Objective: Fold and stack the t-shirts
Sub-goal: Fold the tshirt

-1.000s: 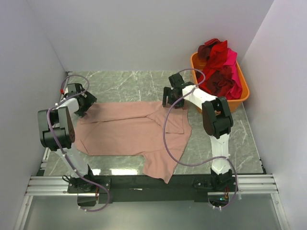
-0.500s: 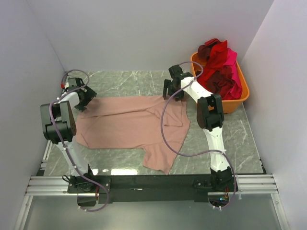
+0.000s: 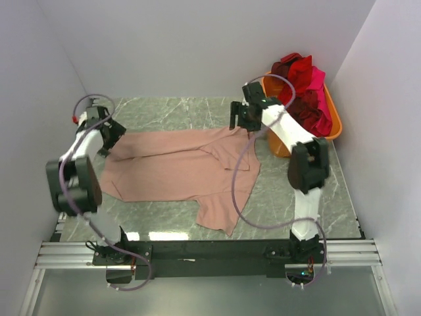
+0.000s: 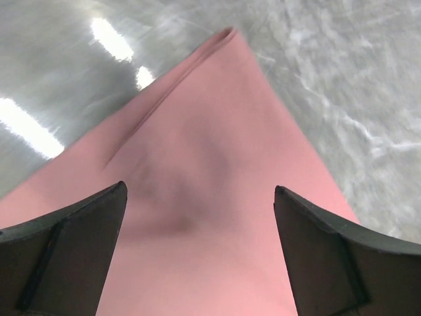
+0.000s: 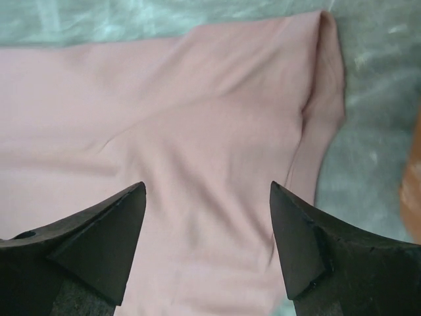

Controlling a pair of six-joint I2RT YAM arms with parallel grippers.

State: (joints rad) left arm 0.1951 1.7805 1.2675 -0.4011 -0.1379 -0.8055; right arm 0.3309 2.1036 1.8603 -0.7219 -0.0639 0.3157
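Note:
A dusty pink t-shirt (image 3: 177, 168) lies spread on the marble table, one part hanging toward the front edge. My left gripper (image 3: 110, 137) is open above its far left corner, seen close in the left wrist view (image 4: 197, 164). My right gripper (image 3: 245, 125) is open above its far right corner, and the cloth (image 5: 197, 145) lies flat below the fingers. Neither gripper holds cloth. Red, maroon and hot pink shirts (image 3: 302, 89) are piled in the tub.
An orange plastic tub (image 3: 332, 128) stands at the back right against the wall. Grey walls close in the table on the left, back and right. A metal rail (image 3: 210, 253) runs along the near edge.
Both grippers have moved toward the back of the table and lifted off the pink shirt. The shirt's far edge was drawn back and now lies flatter.

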